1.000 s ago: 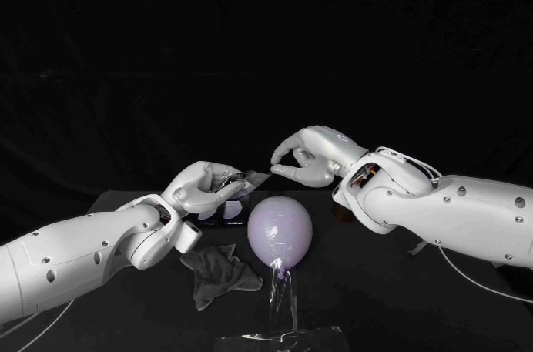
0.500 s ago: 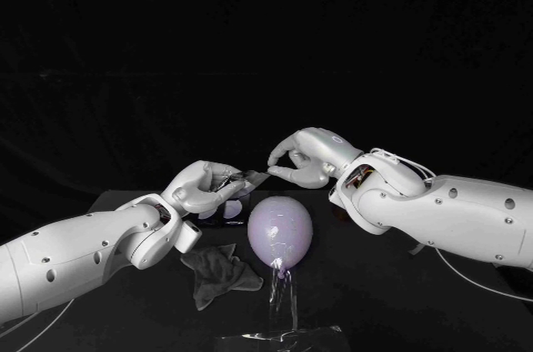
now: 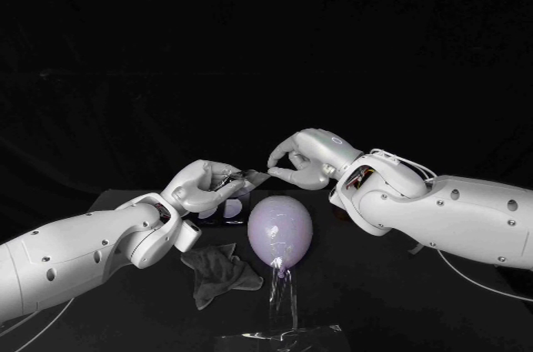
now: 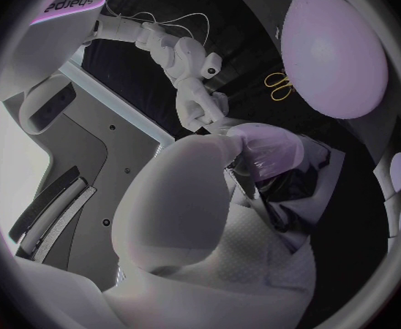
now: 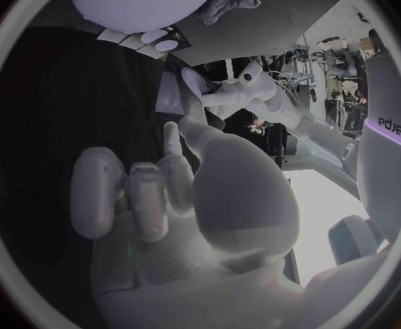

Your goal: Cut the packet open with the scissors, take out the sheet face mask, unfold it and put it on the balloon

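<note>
My left hand (image 3: 203, 187) grips a dark packet (image 3: 251, 179) above the table, just left of the balloon's top. My right hand (image 3: 302, 158) reaches in from the right, and its thumb and a finger pinch the packet's far end. The left wrist view shows the packet (image 4: 296, 190) against my left hand (image 4: 210, 212), with the right hand (image 4: 196, 88) meeting it at the fingertips. The pale lilac balloon (image 3: 279, 227) stands upright on a clear stand (image 3: 280, 294) at the table's middle. The yellow-handled scissors (image 4: 278, 86) lie on the table right of the balloon (image 4: 333, 51).
A crumpled grey cloth (image 3: 222, 271) lies on the table left of the stand. A dark card with pale ovals (image 3: 228, 210) lies behind it, below my left hand. A clear plastic sheet (image 3: 283, 338) lies at the near edge under the stand.
My right hand has moved slightly left, closing in on the packet's end. The left hand, balloon and cloth have stayed put.
</note>
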Robot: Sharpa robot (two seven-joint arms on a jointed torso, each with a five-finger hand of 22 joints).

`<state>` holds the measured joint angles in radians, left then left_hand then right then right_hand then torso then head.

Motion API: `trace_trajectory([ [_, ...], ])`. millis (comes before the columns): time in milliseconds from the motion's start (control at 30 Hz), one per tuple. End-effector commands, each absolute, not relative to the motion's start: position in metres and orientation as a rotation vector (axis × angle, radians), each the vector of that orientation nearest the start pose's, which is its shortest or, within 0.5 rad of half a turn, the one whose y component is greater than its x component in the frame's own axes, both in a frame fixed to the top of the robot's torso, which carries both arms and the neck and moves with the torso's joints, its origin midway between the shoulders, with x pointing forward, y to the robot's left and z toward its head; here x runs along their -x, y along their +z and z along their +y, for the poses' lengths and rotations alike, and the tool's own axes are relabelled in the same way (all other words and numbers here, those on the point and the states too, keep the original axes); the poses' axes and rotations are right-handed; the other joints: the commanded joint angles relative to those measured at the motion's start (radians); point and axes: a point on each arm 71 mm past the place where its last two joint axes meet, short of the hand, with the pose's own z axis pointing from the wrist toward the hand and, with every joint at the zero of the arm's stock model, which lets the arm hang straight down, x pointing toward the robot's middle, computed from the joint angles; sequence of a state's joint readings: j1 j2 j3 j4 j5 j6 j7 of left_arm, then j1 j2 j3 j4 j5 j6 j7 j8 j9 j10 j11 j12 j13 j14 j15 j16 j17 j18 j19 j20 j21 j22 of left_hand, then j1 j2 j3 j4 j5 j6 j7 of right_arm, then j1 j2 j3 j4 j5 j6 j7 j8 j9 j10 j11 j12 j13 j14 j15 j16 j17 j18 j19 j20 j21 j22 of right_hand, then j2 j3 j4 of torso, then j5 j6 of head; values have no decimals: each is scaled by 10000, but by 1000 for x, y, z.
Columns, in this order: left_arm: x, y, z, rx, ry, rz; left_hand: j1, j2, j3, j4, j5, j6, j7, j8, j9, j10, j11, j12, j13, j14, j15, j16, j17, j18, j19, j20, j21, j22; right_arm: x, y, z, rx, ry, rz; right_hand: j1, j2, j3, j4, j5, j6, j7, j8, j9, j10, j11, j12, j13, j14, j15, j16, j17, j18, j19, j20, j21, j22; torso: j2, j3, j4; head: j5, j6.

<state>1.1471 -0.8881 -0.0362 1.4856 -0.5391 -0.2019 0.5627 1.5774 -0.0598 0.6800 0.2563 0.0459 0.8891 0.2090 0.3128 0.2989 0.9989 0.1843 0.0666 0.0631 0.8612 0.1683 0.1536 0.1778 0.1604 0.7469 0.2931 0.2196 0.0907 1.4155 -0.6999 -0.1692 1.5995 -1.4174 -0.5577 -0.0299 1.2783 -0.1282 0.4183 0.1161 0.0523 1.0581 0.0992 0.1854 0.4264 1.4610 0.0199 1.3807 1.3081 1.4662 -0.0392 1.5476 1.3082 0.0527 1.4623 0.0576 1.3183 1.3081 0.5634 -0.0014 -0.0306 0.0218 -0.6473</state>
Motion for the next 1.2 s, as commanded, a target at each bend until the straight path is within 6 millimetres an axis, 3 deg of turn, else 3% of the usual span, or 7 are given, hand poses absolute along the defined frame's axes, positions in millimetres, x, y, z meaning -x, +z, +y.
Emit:
trace_trajectory([
  [33,-474,-184,222,4283,-15475,14585,-78,14,-3,-58,19,25,8,57,16,29,-1,-44,-8,62,-3,-44,-9,-53,71,-22,50,-13,-472,-106,-107,3395,8731,13334,100,-34,-79,-1,-42,58,-12,54,12,244,-26,73,1086,891,-93,43,1802,-72,341,-3,69,2027,4,1,-3,-4,-1],
  [1200,-474,-183,219,4258,-15520,14610,-80,19,-4,-69,20,17,9,61,23,26,-2,-46,-9,62,-4,-49,-10,-57,74,-23,48,-17,-462,-109,-88,4495,9097,13552,16,-336,-364,107,-43,-85,79,-1,-25,92,53,-143,956,886,-31,44,1803,-50,277,32,-59,1990,1,-6,4,-14,-69],
])
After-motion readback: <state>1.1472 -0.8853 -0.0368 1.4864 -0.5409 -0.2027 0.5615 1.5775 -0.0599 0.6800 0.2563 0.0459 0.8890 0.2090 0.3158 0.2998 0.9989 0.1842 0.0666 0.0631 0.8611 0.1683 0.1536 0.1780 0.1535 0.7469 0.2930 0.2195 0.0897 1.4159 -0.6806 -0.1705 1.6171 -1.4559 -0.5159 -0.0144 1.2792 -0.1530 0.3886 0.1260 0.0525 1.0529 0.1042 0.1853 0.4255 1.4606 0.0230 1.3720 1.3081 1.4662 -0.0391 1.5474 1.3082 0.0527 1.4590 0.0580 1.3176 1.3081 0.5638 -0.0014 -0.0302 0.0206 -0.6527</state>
